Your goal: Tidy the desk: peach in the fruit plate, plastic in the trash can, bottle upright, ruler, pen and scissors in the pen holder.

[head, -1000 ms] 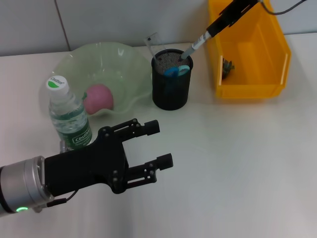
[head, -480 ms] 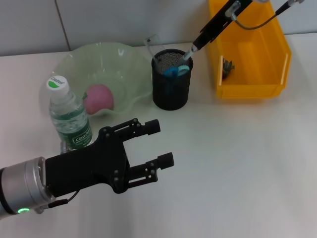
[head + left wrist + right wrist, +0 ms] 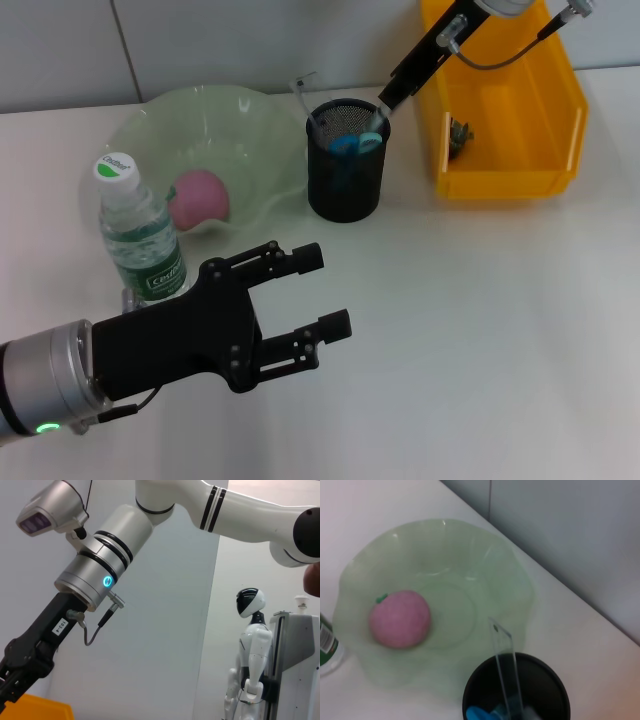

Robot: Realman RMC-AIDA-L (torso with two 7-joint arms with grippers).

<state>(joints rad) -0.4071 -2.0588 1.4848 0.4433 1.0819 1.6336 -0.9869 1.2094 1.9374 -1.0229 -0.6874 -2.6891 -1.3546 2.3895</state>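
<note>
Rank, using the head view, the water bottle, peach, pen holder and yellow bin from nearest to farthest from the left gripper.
From the left gripper:
1. Water bottle, just to its left.
2. Peach, in the green plate behind.
3. Pen holder, farther back at centre.
4. Yellow bin, far right.

pink peach (image 3: 199, 196) in green fruit plate (image 3: 150, 125) | bottle (image 3: 138, 232) upright | ruler (image 3: 505, 672), scissors (image 3: 348, 145) in pen holder (image 3: 345, 190)

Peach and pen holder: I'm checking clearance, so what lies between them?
Only the fruit plate's wavy green rim lies between the peach and the pen holder; nothing else. The right wrist view shows it best.
</note>
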